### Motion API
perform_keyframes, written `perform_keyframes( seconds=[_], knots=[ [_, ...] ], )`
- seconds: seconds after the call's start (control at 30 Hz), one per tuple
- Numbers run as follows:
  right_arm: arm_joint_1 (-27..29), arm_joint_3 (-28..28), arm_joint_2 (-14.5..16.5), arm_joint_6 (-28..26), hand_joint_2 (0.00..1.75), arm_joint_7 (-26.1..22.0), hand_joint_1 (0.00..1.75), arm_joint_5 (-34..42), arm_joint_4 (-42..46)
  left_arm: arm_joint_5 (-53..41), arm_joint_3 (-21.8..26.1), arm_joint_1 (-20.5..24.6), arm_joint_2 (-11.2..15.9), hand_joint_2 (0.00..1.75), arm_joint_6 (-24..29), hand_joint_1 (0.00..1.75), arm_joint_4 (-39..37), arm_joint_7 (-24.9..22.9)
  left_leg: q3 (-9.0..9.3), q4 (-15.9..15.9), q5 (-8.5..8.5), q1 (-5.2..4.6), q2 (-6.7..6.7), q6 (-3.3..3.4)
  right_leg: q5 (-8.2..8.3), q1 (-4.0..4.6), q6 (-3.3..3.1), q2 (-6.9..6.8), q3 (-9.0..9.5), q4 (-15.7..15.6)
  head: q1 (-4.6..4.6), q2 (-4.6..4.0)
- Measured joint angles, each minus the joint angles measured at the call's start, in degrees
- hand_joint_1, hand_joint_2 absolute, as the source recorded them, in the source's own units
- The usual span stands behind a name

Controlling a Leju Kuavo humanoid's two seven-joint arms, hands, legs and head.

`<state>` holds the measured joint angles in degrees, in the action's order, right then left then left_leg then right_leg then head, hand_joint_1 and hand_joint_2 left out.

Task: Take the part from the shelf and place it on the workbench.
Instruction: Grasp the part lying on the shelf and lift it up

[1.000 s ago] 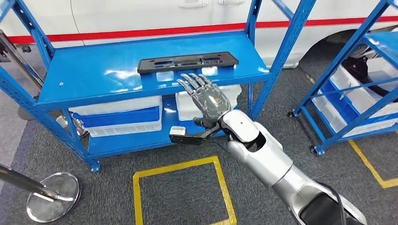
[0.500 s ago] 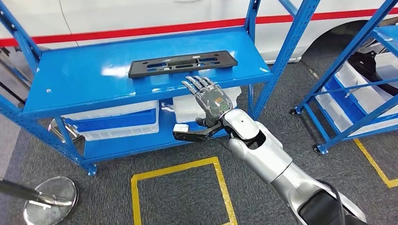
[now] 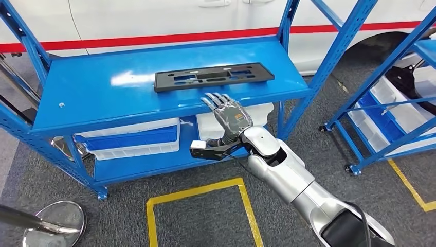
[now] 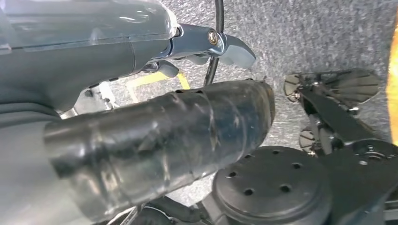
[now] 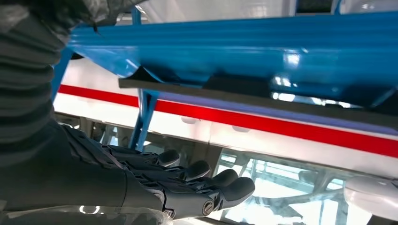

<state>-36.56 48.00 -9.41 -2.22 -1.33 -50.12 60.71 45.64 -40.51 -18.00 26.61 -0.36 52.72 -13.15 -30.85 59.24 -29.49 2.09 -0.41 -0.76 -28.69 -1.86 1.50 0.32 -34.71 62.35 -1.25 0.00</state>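
Black flat part (image 3: 213,76) lying on blue shelf (image 3: 92,95), right hand (image 3: 229,113) just short of it, fingers (image 3: 212,100) spread wide, empty, left hand's (image 4: 141,126) fingers unclear

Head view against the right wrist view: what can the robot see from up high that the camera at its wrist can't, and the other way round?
From the head view: the whole blue shelf from above, the long black part lying flat on its top, white bins on the lower level, a yellow floor square, and a second rack.

From the right wrist view: the part's thin edge seen side-on, and the fingers up close, spread with nothing between them.

Both: the right hand short of the part, the shelf, and the white vehicle's red stripe.
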Motion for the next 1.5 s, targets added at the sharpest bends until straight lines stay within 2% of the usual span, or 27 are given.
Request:
perform_keyframes(
  seconds=[0.1,0.13,0.17,0.2,0.23,0.3,0.33,0.37,0.4,0.5,0.53,0.63,0.7,0.77,0.8,0.83,0.87,0.9,0.97,1.03,1.1,1.17,1.23,1.3,1.37,1.43,1.5],
  knots=[
    [-0.22,-0.30,0.19,-0.14,0.00,-0.12,0.00,-0.02,-0.60,0.60,-0.64,0.19,0.14,0.00,0.68,0.00,0.08,0.52,0.73,-0.11,-0.46,-0.75,-0.06,0.84,-3.60,0.51,-0.53,-0.40,-6.48,11.47,-0.01,0.00],
    [-0.21,-0.35,0.24,-0.19,0.00,-0.20,0.00,-0.01,-0.88,0.78,-0.93,0.32,0.20,0.00,0.83,0.00,0.08,0.77,1.12,-0.11,-0.71,-1.18,-0.12,1.16,-3.46,0.90,-1.07,-0.39,-8.33,13.89,-0.01,0.00],
    [-0.21,-0.46,0.31,-0.19,0.00,-0.31,0.00,0.09,-1.17,0.92,-1.27,0.49,0.28,0.00,0.87,0.00,0.08,0.95,1.63,-0.12,-1.04,-1.70,-0.21,1.51,-2.11,1.41,-1.85,-0.36,-9.24,14.20,-0.01,0.00],
    [-0.28,-0.66,0.37,-0.10,0.00,-0.48,0.00,0.30,-1.40,1.05,-1.65,0.71,0.40,0.00,0.85,0.00,0.08,1.01,2.26,-0.14,-1.44,-2.31,-0.32,1.87,0.35,2.09,-2.98,-0.29,-9.13,12.25,-0.01,0.00],
    [-0.44,-0.95,0.42,0.02,0.00,-0.72,0.00,0.59,-1.58,1.16,-2.00,0.95,0.53,0.00,0.82,0.00,0.08,1.01,2.95,-0.19,-1.90,-2.87,-0.42,2.26,3.16,2.94,-4.58,-0.12,-8.33,8.82,-0.01,0.00],
    [-0.81,-1.55,0.50,0.29,0.00,-1.10,0.00,1.14,-1.93,1.32,-2.73,1.43,0.52,0.00,0.77,0.00,0.10,1.01,3.72,-0.44,-2.63,-3.57,-0.58,2.69,6.76,4.32,-7.73,0.12,-6.24,3.16,0.61,0.00],
    [-1.01,-1.77,0.54,0.43,0.00,-1.21,0.00,1.33,-2.09,1.42,-3.05,1.72,0.53,0.00,0.75,0.00,0.11,1.02,3.86,-0.58,-2.78,-3.41,-0.59,2.64,7.19,4.85,-8.76,0.15,-5.54,1.64,0.89,0.00],
    [-1.20,-1.94,0.57,0.67,0.00,-1.23,0.00,1.51,-2.25,1.56,-3.37,1.99,0.54,0.00,0.78,0.00,0.13,1.11,3.90,-0.87,-2.76,-3.12,-0.56,2.41,7.12,5.10,-9.22,0.09,-5.08,1.08,1.14,0.00],
    [-1.42,-2.08,0.61,0.97,0.00,-1.25,0.00,1.75,-2.36,1.76,-3.57,2.31,0.74,0.00,0.81,0.00,0.14,1.29,4.24,-1.38,-2.66,-2.83,-0.53,2.15,7.24,5.37,-9.37,0.00,-4.56,-0.04,1.10,0.00],
    [-1.98,-2.87,0.81,2.17,0.00,-1.35,0.00,3.06,-2.70,2.56,-4.10,2.79,0.91,0.00,0.93,0.00,0.13,1.93,4.40,-0.87,-3.60,-2.70,-0.26,1.76,6.86,4.10,-8.82,-0.02,-0.74,-5.49,1.05,0.00],
    [-2.18,-3.13,0.93,2.60,0.00,-1.49,0.00,3.56,-2.90,2.76,-4.30,2.94,1.00,0.00,0.99,0.00,0.10,2.07,3.05,1.65,-4.55,-2.54,-0.19,1.41,6.67,3.45,-8.38,-0.01,0.51,-7.07,1.09,0.00],
    [-2.38,-3.37,1.25,3.56,0.00,-2.14,0.00,4.57,-3.83,3.13,-4.73,3.35,1.31,0.00,1.13,0.00,-0.03,2.38,-3.64,11.19,-6.17,-1.10,-0.05,-0.98,5.89,2.13,-6.93,-0.15,1.83,-7.56,1.18,0.00],
    [-2.32,-3.45,1.36,3.77,0.00,-2.27,0.00,4.84,-4.40,3.32,-4.85,3.32,1.50,0.00,1.12,0.00,-0.08,2.47,-5.17,10.36,-2.77,0.26,0.08,-2.93,4.67,0.80,-5.18,-0.20,2.08,-6.32,1.16,0.00],
    [-2.39,-3.60,1.38,3.86,0.00,-2.27,0.00,4.99,-4.84,3.43,-5.05,3.26,1.39,0.00,1.07,0.00,-0.16,2.52,-4.28,5.59,1.08,1.32,0.15,-5.15,2.93,-0.42,-2.98,-0.16,1.58,-3.83,1.31,0.00],
    [-2.41,-3.68,1.38,3.90,0.00,-2.27,0.00,5.03,-5.01,3.43,-5.15,3.31,1.48,0.00,1.02,0.00,-0.21,2.58,-3.99,4.01,1.66,1.54,-0.02,-5.35,2.10,-0.67,-1.98,-0.09,0.86,-2.18,1.47,0.00],
    [-2.42,-3.74,1.37,3.92,0.00,-2.27,0.00,5.05,-5.16,3.43,-5.26,3.35,1.52,0.00,0.98,0.00,-0.26,2.61,-4.14,3.71,1.29,1.53,-0.23,-4.88,1.55,-0.66,-1.29,-0.03,0.14,-0.91,1.58,0.00],
    [-2.40,-3.79,1.39,3.92,0.00,-2.27,0.00,5.06,-5.28,3.43,-5.36,3.39,1.56,0.00,0.95,0.00,-0.28,2.63,-4.56,4.18,0.69,1.40,-0.41,-3.91,1.36,-0.44,-0.85,0.05,-0.45,-0.15,1.69,0.00],
    [-2.37,-3.84,1.43,3.91,0.00,-2.27,0.00,5.07,-5.37,3.43,-5.41,3.46,1.78,0.00,0.92,0.00,-0.30,2.66,-4.78,4.27,0.57,1.40,-0.52,-2.86,1.33,-0.40,-0.65,0.09,-0.82,0.31,1.62,0.00],
    [-2.38,-3.95,1.50,3.90,0.00,-2.28,0.00,5.13,-5.56,3.45,-5.59,3.45,1.79,0.00,0.91,0.00,-0.31,2.64,-4.93,4.51,0.60,1.32,-0.43,-1.84,1.03,-0.51,-0.47,0.00,-1.06,0.66,1.53,0.00],
    [-2.47,-4.21,1.51,4.13,0.00,-2.40,0.00,5.44,-5.70,3.54,-5.76,3.41,1.84,0.00,0.90,0.00,-0.31,2.69,-4.79,4.33,0.66,1.18,-0.38,-1.27,-1.08,-0.55,-0.42,-0.24,-2.69,4.24,1.50,0.00],
    [-2.59,-4.42,1.52,4.77,0.00,-2.79,0.00,5.95,-5.88,3.80,-5.84,3.43,1.88,0.00,0.89,0.00,-0.31,2.79,-4.63,4.17,0.68,0.82,-0.20,-1.07,-4.05,-0.16,-0.63,-0.36,-6.25,11.27,1.48,0.00],
    [-2.62,-4.46,1.52,5.29,0.00,-3.14,0.00,6.32,-6.18,4.14,-5.90,3.53,1.89,0.00,0.87,0.00,-0.31,2.90,-4.35,4.08,0.55,0.14,0.15,-0.86,-4.55,0.58,-1.48,-0.35,-8.85,15.51,1.48,0.00],
    [-2.74,-4.47,1.52,5.39,0.00,-3.21,0.00,6.52,-6.40,4.53,-5.97,3.65,1.89,0.00,0.83,0.00,-0.32,3.05,-3.71,3.82,0.30,-0.81,0.58,-0.45,-1.22,1.79,-3.50,-0.42,-7.57,11.90,1.49,0.00],
    [-3.12,-4.49,1.53,5.39,0.00,-3.22,0.00,6.73,-6.49,5.02,-6.20,3.82,1.61,0.00,0.68,0.00,-0.35,3.29,-2.92,3.17,0.20,-1.47,1.16,-0.05,2.16,3.45,-6.61,-1.33,-4.37,4.85,1.64,0.00],
    [-3.67,-4.50,1.59,5.49,0.00,-3.26,0.00,7.03,-6.63,5.41,-6.46,4.13,1.38,0.00,0.51,0.00,-0.55,3.55,-2.55,2.39,0.39,-1.49,1.89,0.04,3.25,4.66,-8.50,-2.16,-2.68,0.79,1.75,0.00],
    [-4.08,-4.51,1.66,5.72,0.00,-3.28,0.00,7.33,-6.85,5.70,-6.62,4.49,1.42,0.00,0.39,0.00,-0.79,3.73,-2.15,1.54,0.59,-1.51,2.78,-0.10,3.64,4.82,-8.66,-1.86,-1.88,-1.25,1.73,0.00],
    [-4.27,-4.51,1.94,5.90,0.00,-3.29,0.00,7.50,-7.03,5.96,-6.82,4.71,1.42,0.00,0.26,0.00,-1.00,3.84,-1.96,2.00,-0.08,-1.59,2.53,-0.25,4.36,4.31,-8.14,-1.41,-0.44,-3.72,1.74,0.00]
  ],
)
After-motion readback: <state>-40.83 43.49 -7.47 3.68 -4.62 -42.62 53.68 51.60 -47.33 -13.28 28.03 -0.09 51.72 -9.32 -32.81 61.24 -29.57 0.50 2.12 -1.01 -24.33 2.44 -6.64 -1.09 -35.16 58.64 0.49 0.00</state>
